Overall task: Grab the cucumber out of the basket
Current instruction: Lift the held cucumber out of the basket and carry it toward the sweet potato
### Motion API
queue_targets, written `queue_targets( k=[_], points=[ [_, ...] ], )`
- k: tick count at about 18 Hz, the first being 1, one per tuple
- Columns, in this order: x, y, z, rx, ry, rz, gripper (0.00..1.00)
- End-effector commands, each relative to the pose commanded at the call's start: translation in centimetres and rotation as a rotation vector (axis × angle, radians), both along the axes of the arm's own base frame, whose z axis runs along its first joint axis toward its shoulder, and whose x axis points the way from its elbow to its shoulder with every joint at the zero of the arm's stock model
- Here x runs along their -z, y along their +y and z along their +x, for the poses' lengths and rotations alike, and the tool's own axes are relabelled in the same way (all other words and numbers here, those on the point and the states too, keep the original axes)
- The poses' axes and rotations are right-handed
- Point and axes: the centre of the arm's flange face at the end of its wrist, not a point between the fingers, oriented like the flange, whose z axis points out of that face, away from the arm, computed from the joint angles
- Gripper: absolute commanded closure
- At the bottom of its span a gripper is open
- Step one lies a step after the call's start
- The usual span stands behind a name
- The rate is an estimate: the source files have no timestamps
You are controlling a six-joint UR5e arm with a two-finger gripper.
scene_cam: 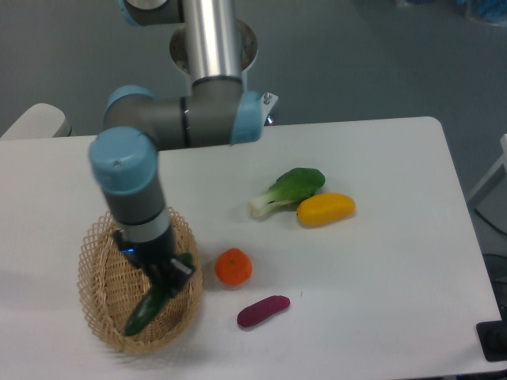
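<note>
The gripper point(168, 279) is clamped on the cucumber point(149, 308), tilted above the basket point(97, 261) floor — grab looks done, only clearing the rim remains.

No text, label, brand, number or sign can be read anywhere in the view. The arm's housings, the bench top and the things lying on it all show plain, unmarked surfaces.

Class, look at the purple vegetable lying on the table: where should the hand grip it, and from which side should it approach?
Grip the purple vegetable at its middle, coming straight down from above. It lies flat and alone on the table, slanted with its right end farther back, so the fingers should likely close across its narrow width, turned square to that slant. The orange sits apart, leaving room.
</note>
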Motion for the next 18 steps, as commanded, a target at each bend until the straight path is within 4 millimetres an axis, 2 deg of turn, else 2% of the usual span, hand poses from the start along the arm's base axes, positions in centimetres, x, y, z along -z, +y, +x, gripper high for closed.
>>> queue_targets(
  k=[4, 9, 14, 18],
  points=[
    [-1.2, -3.0, -5.7, 0.066, 0.033, 0.008, 0.63],
    [-0.8, -6.8, -11.1, 0.140, 0.049, -0.035, 0.63],
    [-0.2, -9.8, -14.5, 0.220, 0.040, -0.090, 0.63],
    [0.5, -10.4, -15.3, 0.263, 0.045, -0.109, 0.63]
  ],
)
